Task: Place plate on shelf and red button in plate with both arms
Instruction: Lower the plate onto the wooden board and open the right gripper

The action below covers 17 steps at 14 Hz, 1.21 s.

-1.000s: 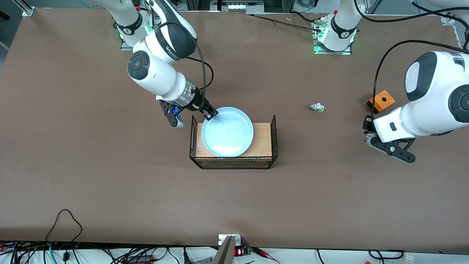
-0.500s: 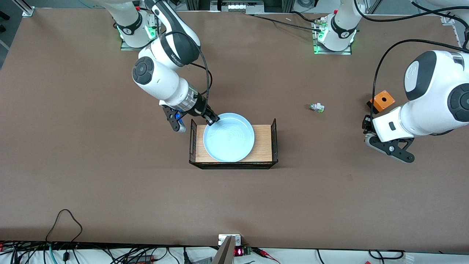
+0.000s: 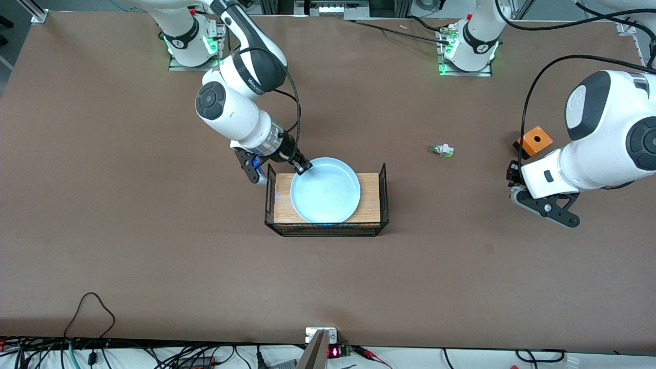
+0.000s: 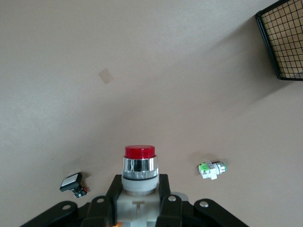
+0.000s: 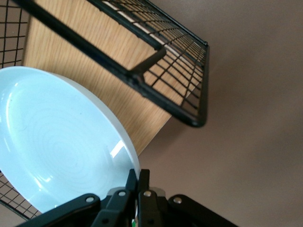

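Observation:
The pale light-blue plate [image 3: 325, 190] is over the wooden floor of a black wire basket [image 3: 382, 197]; I cannot tell whether it rests on the floor. My right gripper [image 3: 302, 166] is shut on the plate's rim at the edge toward the right arm's base. The right wrist view shows the plate [image 5: 57, 142] with my right gripper [image 5: 138, 178] pinching its rim. My left gripper [image 4: 139, 184] is shut on the red button [image 4: 139, 163], red cap pointing away from the hand. In the front view the left hand [image 3: 543, 197] hangs over bare table toward the left arm's end.
A white button with a green end [image 3: 443, 150] lies between the basket and an orange box [image 3: 534, 140]; it also shows in the left wrist view [image 4: 211, 169]. A black button with a white cap [image 4: 73, 183] lies below the left hand. The basket's wire walls [image 5: 156, 56] stand around the plate.
My right gripper has carried the plate a little toward the left arm's end and nearer the front camera, farther over the basket. The left arm has barely moved.

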Tool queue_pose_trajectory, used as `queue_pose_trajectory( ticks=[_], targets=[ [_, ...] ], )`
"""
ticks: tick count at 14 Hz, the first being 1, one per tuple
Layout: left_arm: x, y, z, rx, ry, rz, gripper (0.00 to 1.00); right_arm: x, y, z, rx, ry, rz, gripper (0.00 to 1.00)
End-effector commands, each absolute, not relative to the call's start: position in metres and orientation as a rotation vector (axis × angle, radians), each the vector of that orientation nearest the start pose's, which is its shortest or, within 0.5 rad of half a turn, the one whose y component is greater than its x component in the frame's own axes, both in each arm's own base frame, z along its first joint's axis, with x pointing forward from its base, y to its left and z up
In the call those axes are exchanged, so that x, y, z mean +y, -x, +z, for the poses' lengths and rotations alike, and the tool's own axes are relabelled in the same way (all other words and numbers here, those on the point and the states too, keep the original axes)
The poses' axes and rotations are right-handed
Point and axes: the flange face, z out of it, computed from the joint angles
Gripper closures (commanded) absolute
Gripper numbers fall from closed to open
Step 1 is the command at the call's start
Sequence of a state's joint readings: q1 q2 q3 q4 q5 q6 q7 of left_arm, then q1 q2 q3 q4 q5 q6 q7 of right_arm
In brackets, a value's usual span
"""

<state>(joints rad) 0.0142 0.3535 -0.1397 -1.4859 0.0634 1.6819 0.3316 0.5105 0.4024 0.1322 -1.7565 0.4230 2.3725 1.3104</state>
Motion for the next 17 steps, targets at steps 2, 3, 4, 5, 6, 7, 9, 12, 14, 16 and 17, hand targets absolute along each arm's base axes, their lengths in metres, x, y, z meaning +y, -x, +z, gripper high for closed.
queue_pose_trajectory(
  ticks=[2,3,4,5,6,7,9,12,14,16,17],
  targets=[
    [-0.063,-0.647,0.468,0.721,3.051,0.248,0.94,0.391,-0.530,0.366,1.240,2.466,0.234,1.00],
    [-0.063,-0.647,0.468,0.721,3.051,0.248,0.94,0.389,-0.525,0.365,1.240,2.474,0.237,1.00],
    [-0.063,-0.647,0.469,0.721,3.051,0.246,0.94,0.387,-0.522,0.360,1.236,2.486,0.242,1.00],
    [-0.063,-0.647,0.468,0.721,3.051,0.248,0.94,0.385,-0.518,0.358,1.215,2.504,0.243,1.00],
    [-0.063,-0.647,0.468,0.721,3.051,0.248,0.94,0.383,-0.517,0.357,1.207,2.510,0.242,1.00],
    [-0.063,-0.647,0.468,0.721,3.051,0.248,0.94,0.383,-0.518,0.357,1.206,2.511,0.241,1.00],
    [-0.064,-0.647,0.468,0.724,3.052,0.248,0.94,0.376,-0.527,0.362,1.247,2.470,0.242,0.20],
    [-0.068,-0.645,0.471,0.730,3.054,0.242,0.94,0.376,-0.527,0.380,1.202,2.486,0.191,0.00],
    [-0.093,-0.636,0.483,0.759,3.055,0.248,0.94,0.371,-0.529,0.412,1.172,2.459,0.143,0.00],
    [-0.127,-0.628,0.524,0.773,3.089,0.172,0.94,0.353,-0.537,0.461,1.126,2.483,0.085,0.00],
    [-0.138,-0.625,0.537,0.747,3.123,0.161,0.94,0.339,-0.540,0.483,1.042,2.580,0.042,0.00]
  ],
)
